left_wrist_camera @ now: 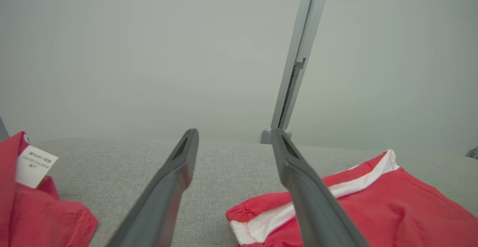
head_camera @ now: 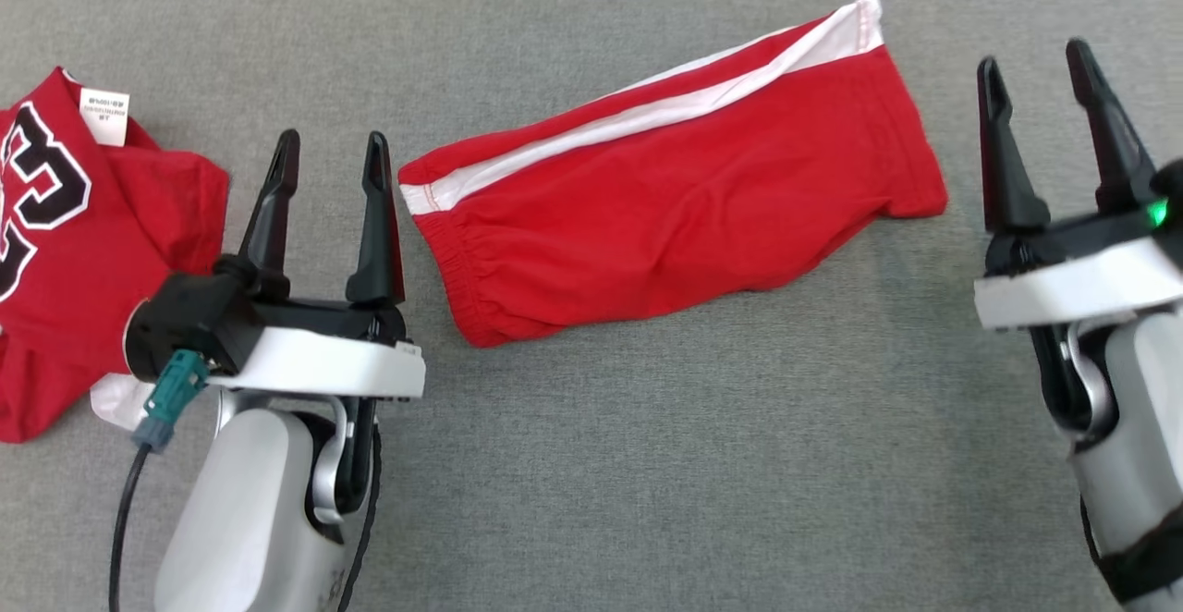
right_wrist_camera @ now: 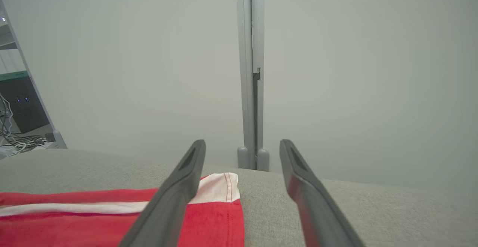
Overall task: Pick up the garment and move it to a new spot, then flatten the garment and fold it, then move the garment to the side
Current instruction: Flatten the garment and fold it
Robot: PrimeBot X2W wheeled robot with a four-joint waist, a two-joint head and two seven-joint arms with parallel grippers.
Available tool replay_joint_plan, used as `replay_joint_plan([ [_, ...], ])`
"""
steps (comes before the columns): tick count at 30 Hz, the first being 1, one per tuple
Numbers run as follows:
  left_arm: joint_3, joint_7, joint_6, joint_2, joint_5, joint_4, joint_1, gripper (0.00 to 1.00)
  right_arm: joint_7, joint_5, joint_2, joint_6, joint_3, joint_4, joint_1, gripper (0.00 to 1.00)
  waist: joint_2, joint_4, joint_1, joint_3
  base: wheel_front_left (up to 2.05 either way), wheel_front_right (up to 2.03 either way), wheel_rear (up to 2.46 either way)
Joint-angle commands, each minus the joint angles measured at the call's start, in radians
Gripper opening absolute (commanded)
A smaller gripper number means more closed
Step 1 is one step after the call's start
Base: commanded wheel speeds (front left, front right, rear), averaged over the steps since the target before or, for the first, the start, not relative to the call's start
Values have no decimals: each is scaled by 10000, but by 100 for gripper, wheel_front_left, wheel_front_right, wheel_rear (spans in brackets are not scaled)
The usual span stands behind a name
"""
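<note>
Red shorts [head_camera: 684,196] with a white side stripe — red jersey [head_camera: 83,251] with black, white-edged numerals — grey cloth surface [head_camera: 647,464]

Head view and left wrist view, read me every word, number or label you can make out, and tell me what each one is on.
"3": large black digit outlined in white, on the red jersey. The digit beside it is cut off by the picture's edge and cannot be read.
White tag on the jersey: printed lines, too small and blurred to read in either view.
Red shorts with the white stripe: no text.
</note>
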Motion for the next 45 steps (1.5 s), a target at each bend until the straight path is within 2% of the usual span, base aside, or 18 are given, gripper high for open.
replay_joint_plan([
  [1, 48, -43, 26, 27, 152, -37, 171, 100, -47, -154, -21, -17, -106, -143, 253, 100, 0, -167, -1, -200, 0, 0, 0],
  [6, 9, -44, -108, 145, 653, 117, 625, 100, 225, -385, 196, -16, -523, -990, 1494, 100, 0, -362, -1, -497, 0, 0, 0],
  [18, 79, -46, -141, 301, 777, 737, 1268, 100, 1061, -602, 781, -13, -1361, -2588, 3765, 100, 0, -627, -1, -866, 0, 0, 0],
  [34, 105, -46, -138, 315, 747, 749, 1191, 100, 1399, -785, 897, -13, -1546, -3110, 4063, 100, 0, -634, -1, -792, 0, 0, 0],
  [45, -199, -47, -200, 139, 776, 549, 676, 100, 1708, -707, 469, -13, -1682, -2956, 3521, 100, 0, -135, -1, -172, 0, 0, 0],
])
